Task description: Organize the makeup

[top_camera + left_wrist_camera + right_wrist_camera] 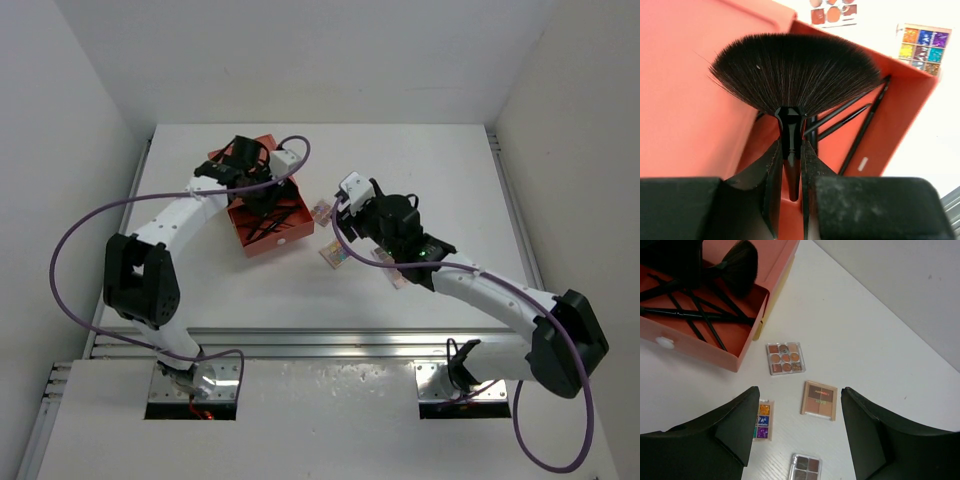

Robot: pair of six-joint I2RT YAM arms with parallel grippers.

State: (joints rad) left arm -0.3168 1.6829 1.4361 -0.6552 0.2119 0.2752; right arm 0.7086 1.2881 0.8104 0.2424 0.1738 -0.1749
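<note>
My left gripper (790, 150) is shut on the handle of a black fan brush (795, 70), held over the open orange drawer (900, 105); it also shows in the top view (258, 190). Several thin black brushes (855, 120) lie in the drawer. My right gripper (800, 388) is open and empty, above the palettes on the white table. Below it lie a nine-pan brown palette (785, 358), a tan four-pan palette (819, 399), a colourful palette (763, 419) partly behind my left finger, and a clear brown palette (806, 467).
The orange drawer box (270, 225) stands at the table's centre left, with the palettes (335, 255) just to its right. White walls enclose the table on three sides. A metal rail (330, 345) runs along the near edge.
</note>
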